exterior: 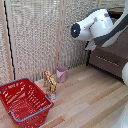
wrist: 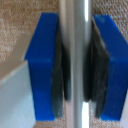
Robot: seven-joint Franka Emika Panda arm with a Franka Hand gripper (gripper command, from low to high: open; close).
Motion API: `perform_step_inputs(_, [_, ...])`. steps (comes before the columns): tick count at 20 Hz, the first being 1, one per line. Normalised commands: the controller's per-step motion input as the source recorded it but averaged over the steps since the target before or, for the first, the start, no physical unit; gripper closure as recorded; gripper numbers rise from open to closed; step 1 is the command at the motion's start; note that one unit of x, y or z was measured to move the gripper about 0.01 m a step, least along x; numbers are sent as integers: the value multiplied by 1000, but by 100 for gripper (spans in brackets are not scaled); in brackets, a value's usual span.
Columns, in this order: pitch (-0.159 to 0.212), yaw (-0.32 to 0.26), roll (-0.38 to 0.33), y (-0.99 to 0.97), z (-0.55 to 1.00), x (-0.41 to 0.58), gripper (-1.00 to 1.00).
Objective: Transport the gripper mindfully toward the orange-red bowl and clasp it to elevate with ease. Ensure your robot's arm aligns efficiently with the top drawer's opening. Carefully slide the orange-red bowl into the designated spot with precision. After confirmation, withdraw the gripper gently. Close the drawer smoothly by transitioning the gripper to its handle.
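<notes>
white arm [exterior: 97,25] reaching to the dark-brown drawer [exterior: 107,56] at the exterior view's right. no orange-red bowl anywhere in sight, so probably inside the drawer already; closing step likely in hand. in the wrist view, blue fingers [wrist: 45,65] pressed on either side of the silver handle [wrist: 75,60], dark pads touching it, bar's long axis crossing straight between them. gripper [wrist: 75,67] clamped on the bar; push along the drawer's travel, square to the bar, seems next.
</notes>
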Motion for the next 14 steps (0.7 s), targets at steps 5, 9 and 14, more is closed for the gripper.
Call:
perform_step_inputs(5, [96, 47, 5, -702, 522, 178, 100])
perform_step_inputs(9, [76, 115, 0, -676, 256, 79, 100])
perform_step_inputs(14, [27, 128, 0, -733, 100, 38, 100])
